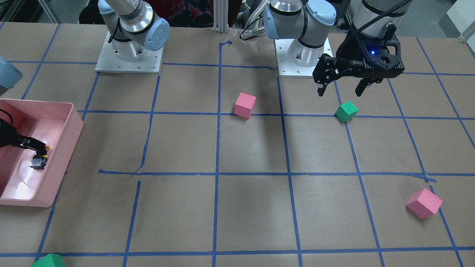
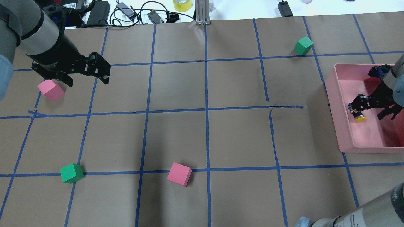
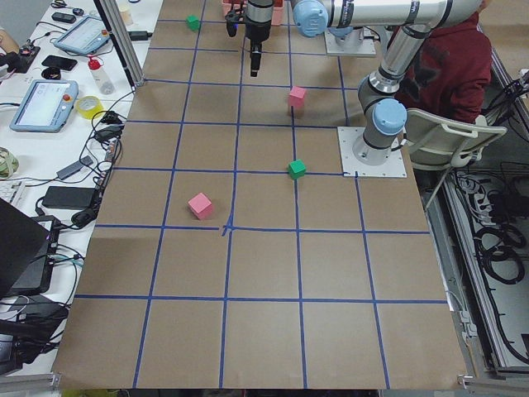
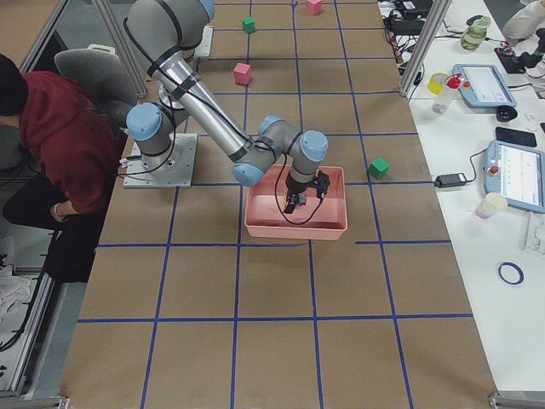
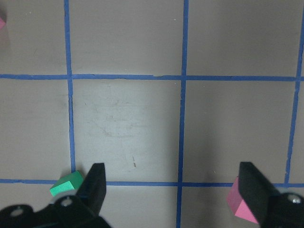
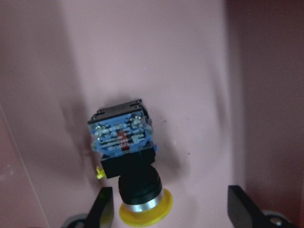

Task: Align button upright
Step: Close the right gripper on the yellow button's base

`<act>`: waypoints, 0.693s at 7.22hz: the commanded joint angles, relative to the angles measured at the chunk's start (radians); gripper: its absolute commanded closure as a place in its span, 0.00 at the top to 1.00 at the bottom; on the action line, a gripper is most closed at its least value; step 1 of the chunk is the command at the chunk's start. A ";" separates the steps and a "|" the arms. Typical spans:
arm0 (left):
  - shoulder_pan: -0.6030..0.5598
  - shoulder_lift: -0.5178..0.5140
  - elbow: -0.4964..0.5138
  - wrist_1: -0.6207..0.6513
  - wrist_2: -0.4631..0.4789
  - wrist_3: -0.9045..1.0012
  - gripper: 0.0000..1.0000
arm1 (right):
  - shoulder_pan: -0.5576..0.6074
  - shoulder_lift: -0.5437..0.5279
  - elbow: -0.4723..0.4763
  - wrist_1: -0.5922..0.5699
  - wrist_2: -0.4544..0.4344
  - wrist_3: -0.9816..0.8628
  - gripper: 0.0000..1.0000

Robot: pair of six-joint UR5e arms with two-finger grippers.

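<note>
In the pink bin (image 2: 366, 149) the button (image 6: 124, 156) lies on its side (yellow cap nearest the wrist). The right pincer (image 6: 170, 197) straddles that cap, spread wide, presumably to right it. The left pincer (image 5: 172, 168), also spread, hovers far from the bin.

Silver arms (image 1: 135, 16) — pale-blue joint caps (image 1: 157, 34)

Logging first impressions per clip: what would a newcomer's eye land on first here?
The pink bin at the table's end on the robot's right, lit inside. In it the yellow-capped button lies tipped over under the right gripper, whose fingers are open. Next, the left gripper hovers open above the gap between a green cube and a pink cube.
</note>
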 commanded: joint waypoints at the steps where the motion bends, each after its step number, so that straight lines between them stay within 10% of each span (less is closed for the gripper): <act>1: 0.000 0.000 0.000 0.000 0.000 0.000 1.00 | 0.000 0.001 -0.003 -0.001 0.017 0.001 0.00; 5: 0.000 0.000 0.000 0.000 0.000 0.000 1.00 | 0.011 -0.024 -0.148 0.086 0.027 -0.016 0.00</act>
